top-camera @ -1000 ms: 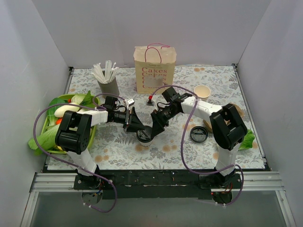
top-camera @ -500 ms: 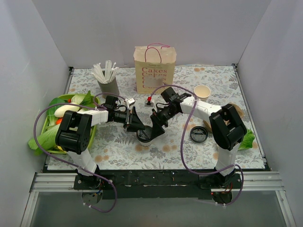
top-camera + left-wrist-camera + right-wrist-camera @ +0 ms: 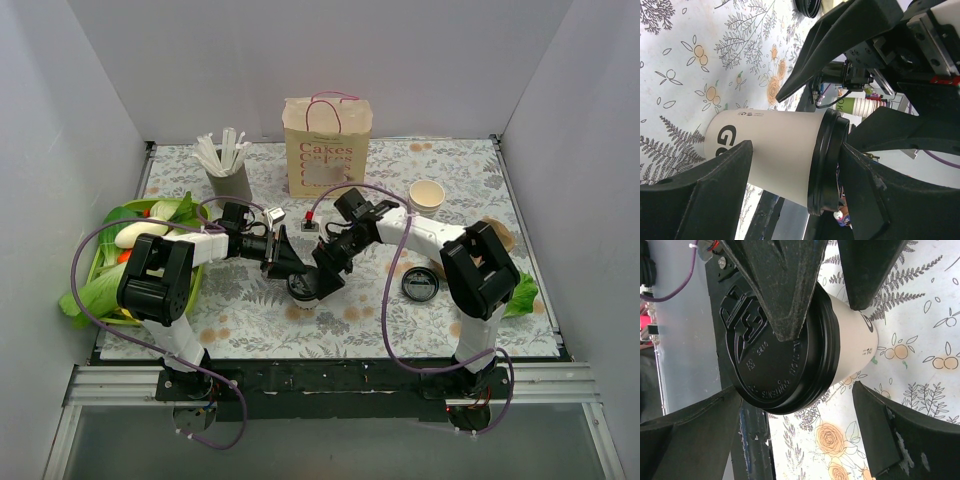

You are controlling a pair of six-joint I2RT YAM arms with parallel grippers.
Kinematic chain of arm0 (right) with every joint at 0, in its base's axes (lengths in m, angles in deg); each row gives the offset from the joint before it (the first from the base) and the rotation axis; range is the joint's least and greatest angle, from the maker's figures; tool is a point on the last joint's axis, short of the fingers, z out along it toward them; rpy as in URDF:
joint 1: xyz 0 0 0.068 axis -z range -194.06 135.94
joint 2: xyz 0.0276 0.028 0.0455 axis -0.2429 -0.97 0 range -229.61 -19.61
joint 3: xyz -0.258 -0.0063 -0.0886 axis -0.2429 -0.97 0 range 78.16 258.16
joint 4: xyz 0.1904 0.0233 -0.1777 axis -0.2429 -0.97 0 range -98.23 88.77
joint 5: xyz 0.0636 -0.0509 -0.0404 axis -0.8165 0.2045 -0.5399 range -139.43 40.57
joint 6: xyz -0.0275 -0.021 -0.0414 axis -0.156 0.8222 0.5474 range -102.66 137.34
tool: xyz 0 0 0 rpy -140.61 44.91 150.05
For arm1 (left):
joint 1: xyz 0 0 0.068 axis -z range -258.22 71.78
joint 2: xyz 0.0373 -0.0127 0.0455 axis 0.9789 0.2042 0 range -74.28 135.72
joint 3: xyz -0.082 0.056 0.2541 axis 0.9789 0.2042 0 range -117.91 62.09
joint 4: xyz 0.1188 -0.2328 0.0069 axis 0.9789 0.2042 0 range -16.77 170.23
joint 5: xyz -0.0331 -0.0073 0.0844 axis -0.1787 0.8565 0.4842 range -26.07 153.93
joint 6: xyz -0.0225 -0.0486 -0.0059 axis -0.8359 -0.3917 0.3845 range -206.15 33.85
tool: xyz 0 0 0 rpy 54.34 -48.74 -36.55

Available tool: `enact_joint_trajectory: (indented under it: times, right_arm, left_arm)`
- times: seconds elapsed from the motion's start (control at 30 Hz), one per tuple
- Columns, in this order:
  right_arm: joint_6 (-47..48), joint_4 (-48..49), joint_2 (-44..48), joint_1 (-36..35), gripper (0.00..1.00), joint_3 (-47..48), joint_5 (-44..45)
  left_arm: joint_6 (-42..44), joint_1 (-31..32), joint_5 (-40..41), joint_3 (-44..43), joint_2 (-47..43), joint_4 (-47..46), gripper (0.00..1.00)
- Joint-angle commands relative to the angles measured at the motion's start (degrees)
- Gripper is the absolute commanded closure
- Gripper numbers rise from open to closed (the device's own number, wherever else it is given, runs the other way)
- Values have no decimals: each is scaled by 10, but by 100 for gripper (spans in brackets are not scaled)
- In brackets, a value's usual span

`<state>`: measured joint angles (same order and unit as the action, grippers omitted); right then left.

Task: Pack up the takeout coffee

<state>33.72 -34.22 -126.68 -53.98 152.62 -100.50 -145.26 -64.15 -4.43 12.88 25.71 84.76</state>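
A lab test cell: plain white panel walls box in a floral-clothed bench. The white-and-black left robot arm and right robot arm are bolted to its black front rail.

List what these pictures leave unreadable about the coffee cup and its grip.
Top external: the coffee cup is mostly under the left gripper and right gripper.
Left wrist: a finger cuts off the cup's print after "GO".
Right wrist: the lid lettering is partly under the left gripper's finger.
Both wrists: whether the left gripper presses the cup.
Top external: the paper bag's inside, behind its wall.
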Motion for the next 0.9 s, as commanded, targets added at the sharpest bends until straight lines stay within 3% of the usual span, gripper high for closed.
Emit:
enact_joint_trajectory:
  times: [0.0, 0.17, 0.3, 0.63, 0.67, 0.87]
  right_arm:
    - [-8, 18, 14, -9, 5, -6, 116]
    - [-29, 26, 14, -15, 6, -22, 238]
    - [-26, 23, 3, -18, 6, -11, 269]
    - [156, -66, 70, 6, 2, 39, 196]
    - [178, -73, 79, 9, 2, 54, 191]
    - [250, -82, 94, 7, 2, 89, 131]
  left_arm:
    - [11, 2, 53, 12, -8, -4, 33]
    - [8, 2, 58, 26, -15, -12, 33]
    - [8, 1, 58, 25, -20, -15, 33]
    - [15, 2, 16, -14, -69, -34, 23]
    - [15, 2, 15, -18, -72, -34, 2]
    - [82, -9, 43, -75, -107, 28, 2]
